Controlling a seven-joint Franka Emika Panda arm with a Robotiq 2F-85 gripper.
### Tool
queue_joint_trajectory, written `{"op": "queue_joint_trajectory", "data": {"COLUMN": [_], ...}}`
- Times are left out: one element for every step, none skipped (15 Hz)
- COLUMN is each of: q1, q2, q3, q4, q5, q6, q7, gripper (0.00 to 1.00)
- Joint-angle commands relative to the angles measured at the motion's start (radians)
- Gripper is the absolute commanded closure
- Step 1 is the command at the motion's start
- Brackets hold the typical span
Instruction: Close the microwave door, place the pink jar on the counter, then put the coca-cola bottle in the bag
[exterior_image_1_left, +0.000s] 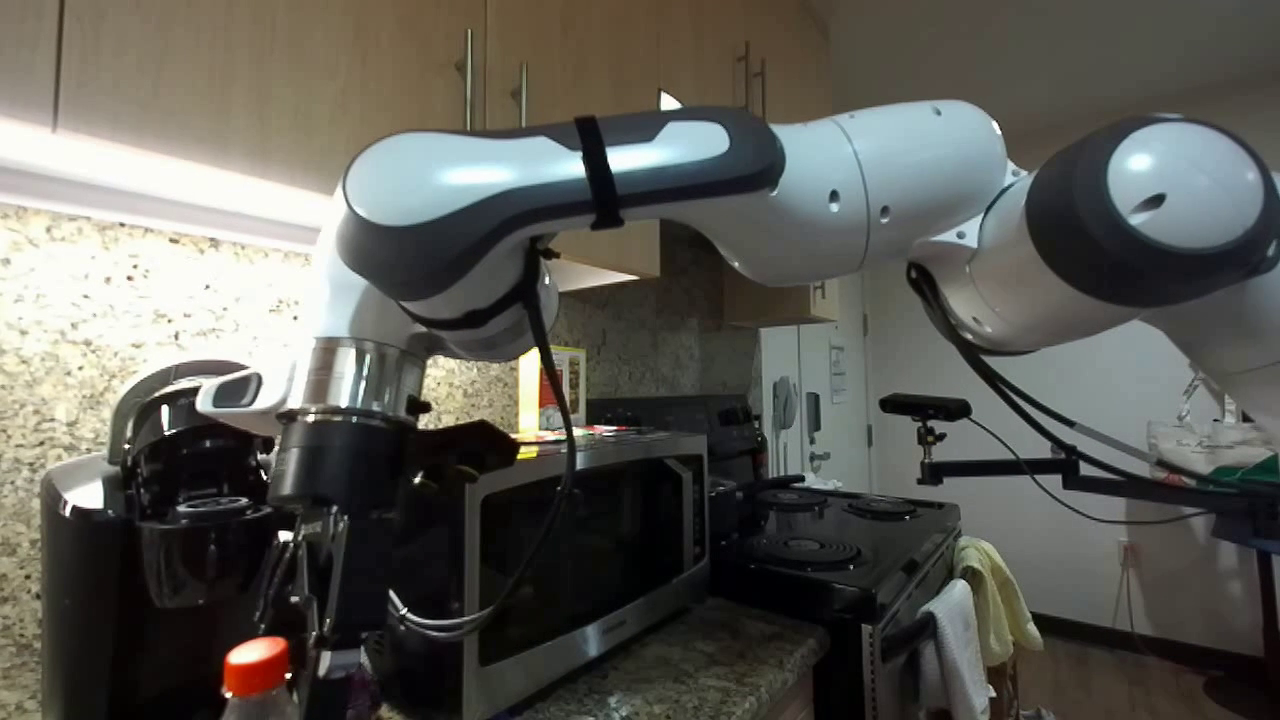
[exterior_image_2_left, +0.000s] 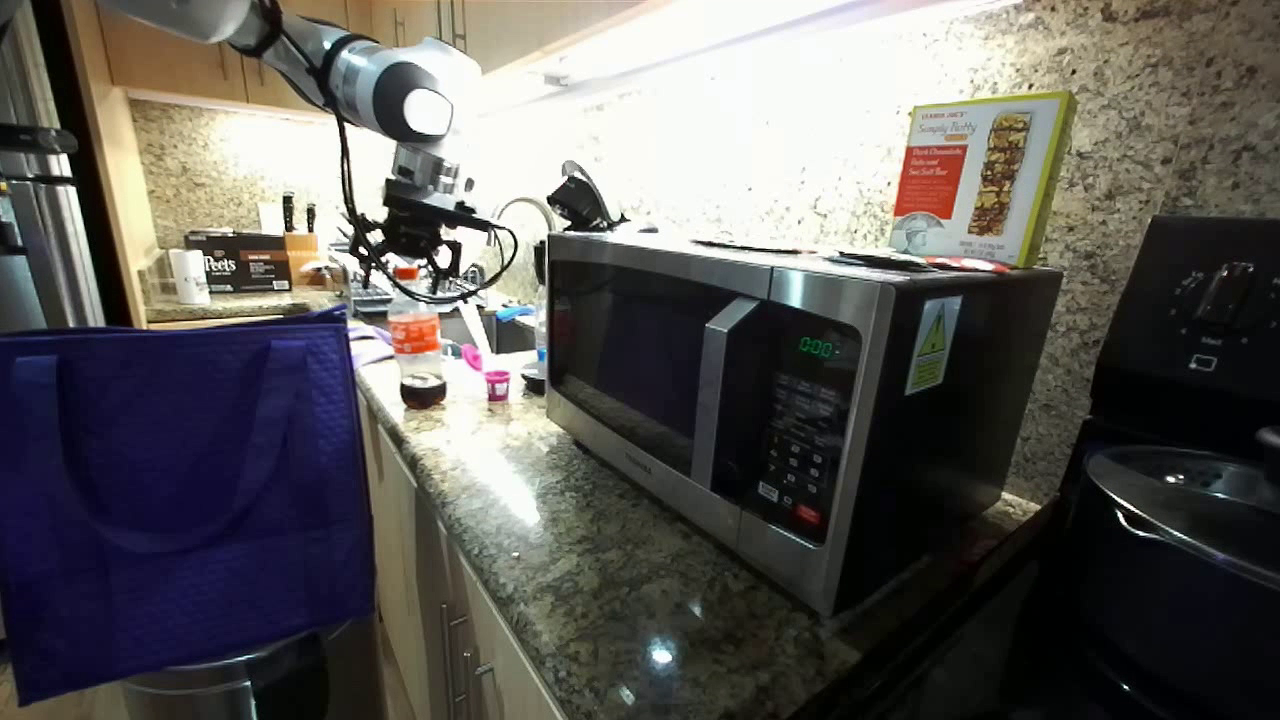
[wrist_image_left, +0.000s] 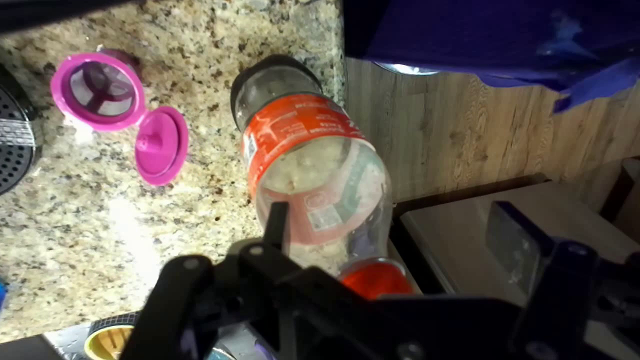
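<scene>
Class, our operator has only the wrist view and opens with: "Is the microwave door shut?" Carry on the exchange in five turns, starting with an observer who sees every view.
Observer: Yes, in an exterior view the microwave door sits shut, flush with its frame.
Operator: I have the bottle in view, but only part of the bag. Does it have a handle?
Observer: It does: a strap loops down the side that shows in an exterior view.
Operator: Is anything on top of the microwave?
Observer: Yes, in an exterior view a snack-bar box stands up there.
</scene>
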Motion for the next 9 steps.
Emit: {"op": "queue_joint_trajectory", "data": {"q1": [0.017,0.021,0.025,0.025,0.027,0.028,0.029,0.030,0.032], "q2": [0.005,0.006,0.004,0.005,0.006,0.007,0.007,0.009,0.012], "q3": [-0.004,-0.006,-0.010,-0.011,-0.013,-0.015,-0.017,-0.019,-0.021], "q4": [0.040,0.046,0.050,0.055,0.060,0.066,0.068,0.073,0.076], "q5": [-0.023,-0.026,-0.030,-0.031,-0.033,-0.035,-0.038,-0.039,-0.043], "q6": [-0.037,-0.039,-0.038,-0.037,-0.038,-0.040,-0.038,-0.042,-0.041], "q7": [0.003,0.004,0.010,0.006,0.007,0.005,0.005,0.001,-0.006], "gripper": [0.00,0.00,0.00,0.00,0.00,0.00,0.14,0.27,0.33]}}
